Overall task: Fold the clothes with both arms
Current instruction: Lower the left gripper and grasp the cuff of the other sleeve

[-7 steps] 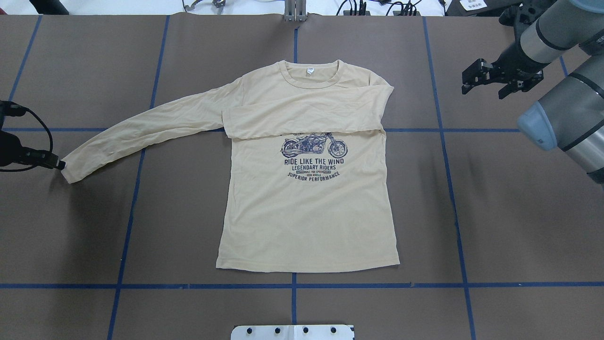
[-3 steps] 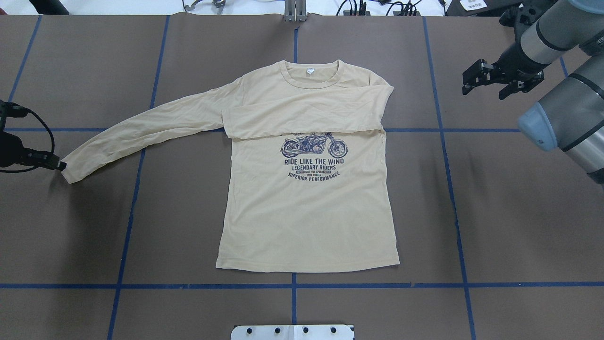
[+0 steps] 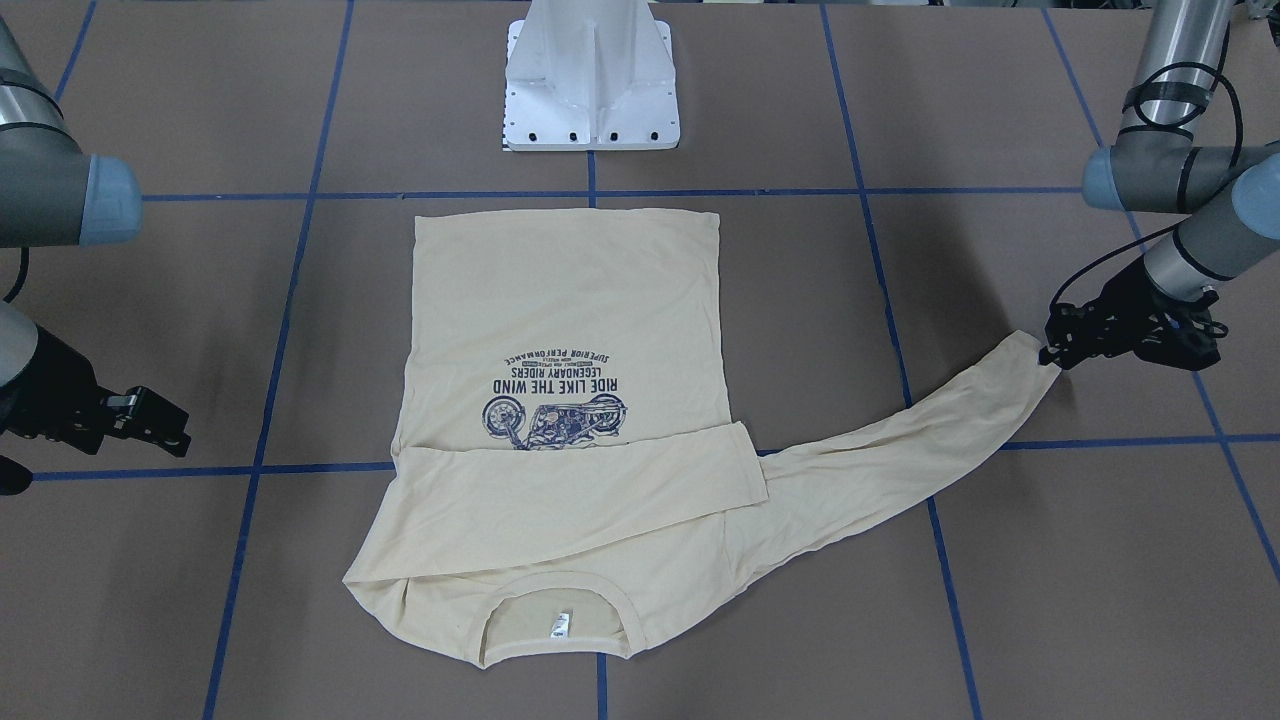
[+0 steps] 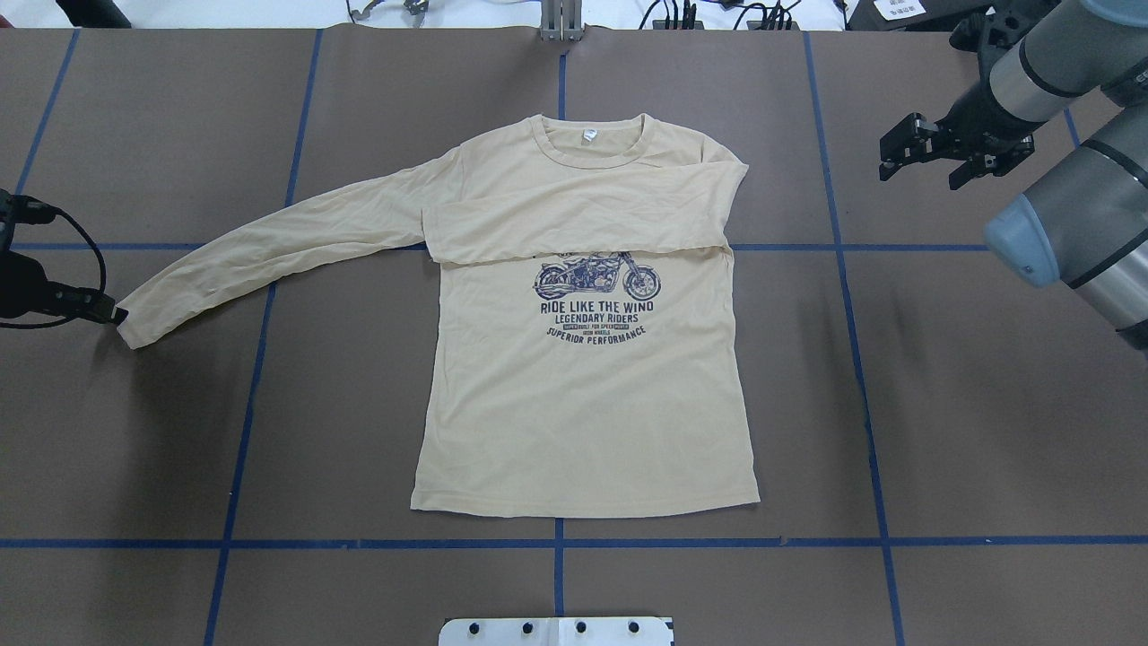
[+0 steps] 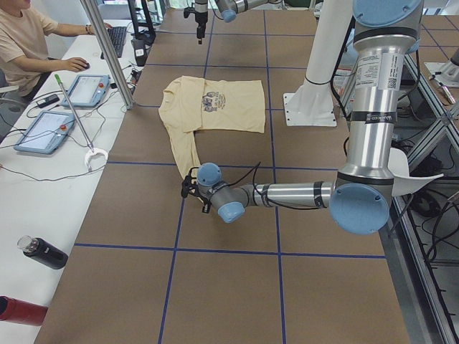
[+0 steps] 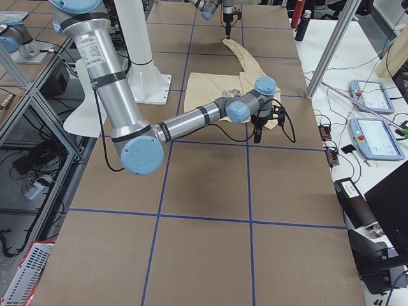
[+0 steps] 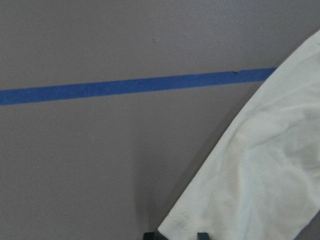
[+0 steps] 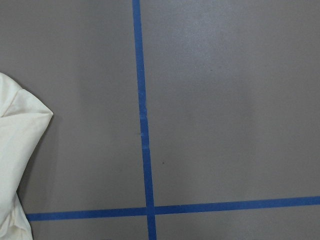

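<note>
The left gripper (image 4: 118, 315) is still at the cuff (image 4: 136, 327) of the T-shirt (image 4: 583, 404) lying flat mid-table, fingers spread astride it, likely next to pinch and fold that sleeve across; the right gripper (image 4: 924, 166) hovers aside, fingers spread.

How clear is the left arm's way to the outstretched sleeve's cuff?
Likely clear: the left tool sits right at the cuff on bare table, fingertips either side of its edge, nothing between.
</note>
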`<act>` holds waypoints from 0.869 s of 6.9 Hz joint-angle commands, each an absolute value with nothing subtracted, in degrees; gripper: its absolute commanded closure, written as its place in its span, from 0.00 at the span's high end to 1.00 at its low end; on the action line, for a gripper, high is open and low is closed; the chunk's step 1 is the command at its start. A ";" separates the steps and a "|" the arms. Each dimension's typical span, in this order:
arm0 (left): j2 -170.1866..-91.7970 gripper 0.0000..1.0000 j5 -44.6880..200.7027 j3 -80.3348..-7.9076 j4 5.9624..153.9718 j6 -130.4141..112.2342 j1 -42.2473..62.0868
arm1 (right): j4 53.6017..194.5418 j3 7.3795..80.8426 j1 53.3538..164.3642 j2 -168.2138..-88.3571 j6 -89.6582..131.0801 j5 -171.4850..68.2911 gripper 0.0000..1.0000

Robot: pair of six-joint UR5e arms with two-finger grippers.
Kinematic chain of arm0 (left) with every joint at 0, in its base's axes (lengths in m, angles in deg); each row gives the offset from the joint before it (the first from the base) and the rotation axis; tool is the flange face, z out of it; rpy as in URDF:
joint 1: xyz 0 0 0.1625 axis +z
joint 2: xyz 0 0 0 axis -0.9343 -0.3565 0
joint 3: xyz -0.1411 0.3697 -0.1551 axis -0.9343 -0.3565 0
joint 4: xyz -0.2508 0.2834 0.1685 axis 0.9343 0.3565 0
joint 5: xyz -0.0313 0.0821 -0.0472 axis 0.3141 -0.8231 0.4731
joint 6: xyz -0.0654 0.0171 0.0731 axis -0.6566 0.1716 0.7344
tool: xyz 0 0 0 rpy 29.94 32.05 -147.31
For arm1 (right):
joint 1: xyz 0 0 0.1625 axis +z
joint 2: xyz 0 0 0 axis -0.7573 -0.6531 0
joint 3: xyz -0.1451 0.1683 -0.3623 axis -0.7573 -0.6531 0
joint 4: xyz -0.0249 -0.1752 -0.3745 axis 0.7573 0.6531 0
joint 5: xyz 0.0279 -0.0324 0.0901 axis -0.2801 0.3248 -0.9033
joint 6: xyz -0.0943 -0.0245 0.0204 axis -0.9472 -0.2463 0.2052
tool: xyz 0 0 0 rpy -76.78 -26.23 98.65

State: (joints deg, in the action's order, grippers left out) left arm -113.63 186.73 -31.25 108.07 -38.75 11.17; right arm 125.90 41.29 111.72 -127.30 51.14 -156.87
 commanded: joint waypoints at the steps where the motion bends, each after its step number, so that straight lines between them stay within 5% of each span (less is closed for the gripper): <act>1: -113.77 0.41 186.64 -31.11 107.92 -38.74 11.37 | 125.90 41.29 111.72 -127.38 51.06 -156.90 0.96; 2: -113.86 0.40 186.73 -31.11 107.92 -38.74 11.28 | 125.90 41.29 111.72 -127.47 51.14 -156.90 0.96; 4: -113.86 0.00 186.55 -31.20 108.09 -38.74 11.37 | 125.99 41.29 111.72 -127.47 51.14 -156.90 0.96; 6: -113.51 0.00 186.46 -31.89 108.44 -38.74 11.37 | 125.90 41.29 111.72 -127.65 51.06 -156.90 0.96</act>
State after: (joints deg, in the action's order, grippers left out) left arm -113.78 186.47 -31.37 108.24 -38.74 11.37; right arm 125.92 41.29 111.72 -127.59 51.08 -156.90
